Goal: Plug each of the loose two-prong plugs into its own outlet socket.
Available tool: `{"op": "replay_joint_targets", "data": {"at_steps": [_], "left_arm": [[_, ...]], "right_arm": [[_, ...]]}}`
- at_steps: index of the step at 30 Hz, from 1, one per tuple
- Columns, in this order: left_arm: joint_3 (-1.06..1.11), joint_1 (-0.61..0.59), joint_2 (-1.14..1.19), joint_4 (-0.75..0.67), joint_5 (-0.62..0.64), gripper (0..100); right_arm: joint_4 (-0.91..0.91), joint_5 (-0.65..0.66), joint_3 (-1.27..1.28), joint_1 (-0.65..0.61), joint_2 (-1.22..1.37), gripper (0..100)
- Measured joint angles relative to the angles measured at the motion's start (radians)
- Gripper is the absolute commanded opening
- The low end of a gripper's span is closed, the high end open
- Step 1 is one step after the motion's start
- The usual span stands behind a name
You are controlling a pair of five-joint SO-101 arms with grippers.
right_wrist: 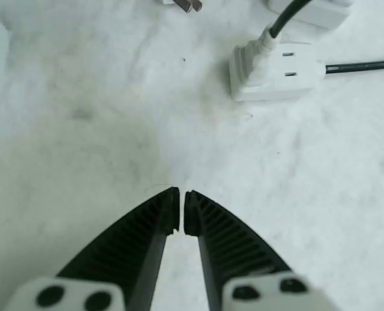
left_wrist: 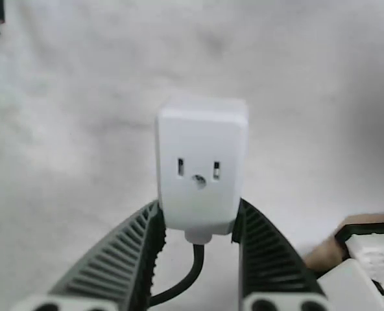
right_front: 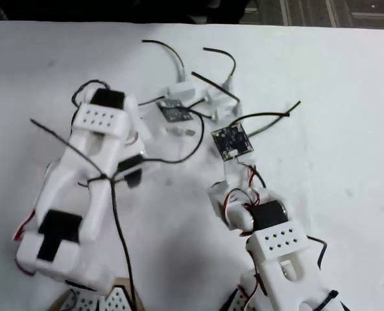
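Left gripper (left_wrist: 198, 210) jaws tight around white outlet socket (left_wrist: 202, 162), ten o'clock on table (right_front: 348, 129); right gripper (right_wrist: 181, 212) jaws together, empty, five o'clock.

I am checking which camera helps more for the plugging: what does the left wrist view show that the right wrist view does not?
Only the left wrist view: a white outlet socket clamped between the jaws of the left gripper, a black cord leaving its base. Only the right wrist view: the right gripper, jaws shut on nothing, another socket block with a plug apparently in it, and loose prongs. Both: the white table.
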Motion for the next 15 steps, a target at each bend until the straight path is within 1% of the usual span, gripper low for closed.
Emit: {"op": "replay_joint_targets", "data": {"at_steps": [2,4,6,9,15], "left_arm": [[0.049,0.011,-0.087,-0.009,0.040,23],[0.087,0.009,-0.187,-0.015,0.087,26],[0.124,0.000,-0.285,-0.037,0.124,26],[0.206,-0.037,-0.402,-0.100,0.144,26],[0.433,-0.080,-0.457,-0.235,0.146,26]], "right_arm": [[0.000,0.000,0.000,0.000,0.000,2.4],[0.000,0.000,0.000,0.000,0.000,2.4],[0.000,0.000,0.000,0.000,0.000,2.4],[0.000,0.000,0.000,0.000,0.000,2.4],[0.000,0.000,0.000,0.000,0.000,2.4]]}}
